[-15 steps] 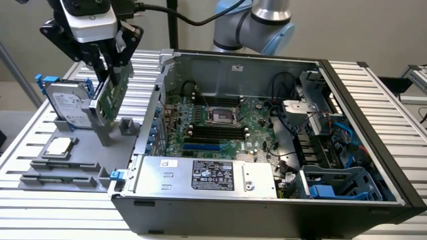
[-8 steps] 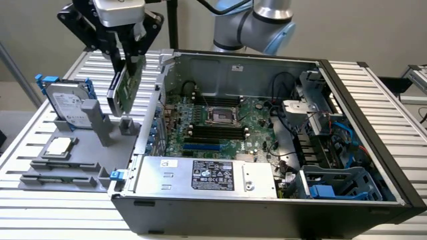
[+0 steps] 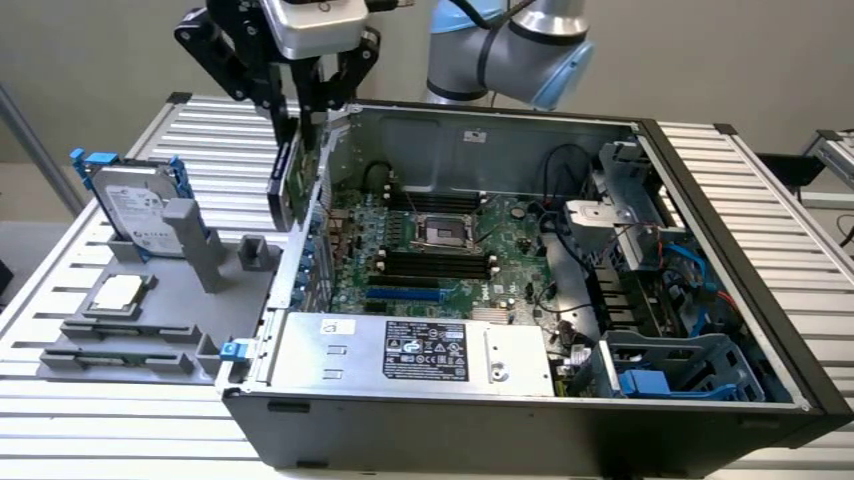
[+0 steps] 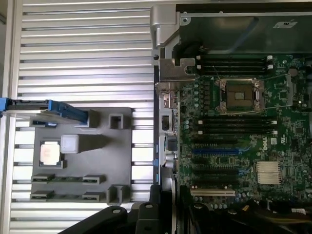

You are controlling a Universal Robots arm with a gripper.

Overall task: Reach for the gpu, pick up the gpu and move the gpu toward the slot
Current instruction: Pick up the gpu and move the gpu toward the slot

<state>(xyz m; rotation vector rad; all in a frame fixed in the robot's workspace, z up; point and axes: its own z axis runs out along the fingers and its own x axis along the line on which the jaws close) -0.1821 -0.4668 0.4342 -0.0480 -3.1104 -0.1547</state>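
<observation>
Green card, exterior view: the gpu was seen on edge, hanging upright from the gripper, above the case's wall on the exterior view's left.
Gripper, exterior view: the black fingers were closed narrowly on the card's upper edge; the card was held clear of the grey tray.
Case, exterior view: the open case lay on the slatted table, with the motherboard exposed inside.
Tray, exterior view: the hard drive stood in its blue frame, and the chip lay flat nearby; both were well apart from the card.
Wrist view, card: the gpu was seen edge-on as a thin dark line with its silver bracket at the far end, lined up just beside the case wall.
Wrist view, board: the blue slot and the white slot were visible among the expansion slots.
Step in hand: reach and pickup were judged done; the carry toward the slot was judged under way.
Next move calls for: the card to be shifted sideways over the board, kept upright, with its bracket cleared past the case wall.
</observation>
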